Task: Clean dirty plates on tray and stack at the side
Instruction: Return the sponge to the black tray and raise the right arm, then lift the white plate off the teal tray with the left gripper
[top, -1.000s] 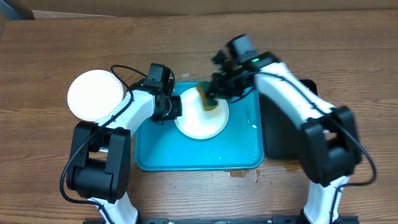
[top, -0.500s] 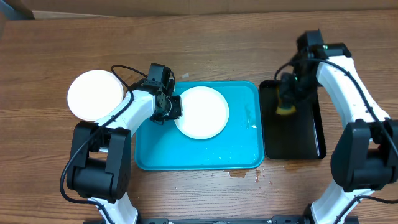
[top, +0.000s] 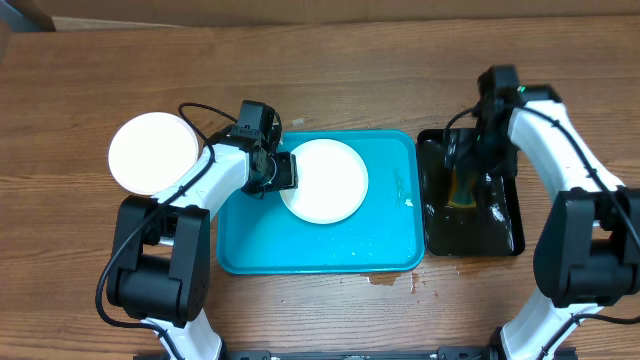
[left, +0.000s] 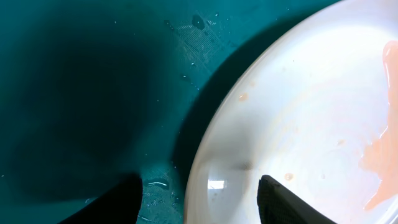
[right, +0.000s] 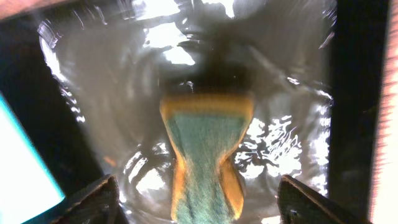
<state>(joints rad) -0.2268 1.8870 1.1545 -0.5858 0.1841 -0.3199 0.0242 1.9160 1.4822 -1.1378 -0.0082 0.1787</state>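
The plate (top: 323, 180) lay flat in the rear half of the tray (top: 320, 255). Its far edge was close to the tray's back rim, and its left and right edges were well clear of the side walls. In the left wrist view, a pale orange smear (left: 379, 155) ran across its wet face. Bare blue floor, dotted with water drops, lay open in front of the plate and to its right.

The left gripper (top: 283, 172) sat low inside the tray at the plate's left edge. Its jaws were spread, and the fingers (left: 283, 202) stood one over the plate and one over the tray floor. The rim passed between them and neither finger pinched it.

A second plate (top: 152, 152), glaring white, rested on the table (top: 330, 70) left of the tray. It stood apart from the tray's rim, with the left arm reaching over the gap. I could not tell whether more than one plate lay there.

Just right of the tray, with their rims nearly touching, sat a narrow black tray (top: 505, 235) holding rippled water. A yellow sponge (right: 205, 155), green face up, lay in it toward the left side.

The right gripper (top: 468, 172) hung over the sponge with its jaws wide. Its fingers (right: 93, 199) stood well clear of the sponge on both sides and held nothing.

The table behind both trays was bare wood.
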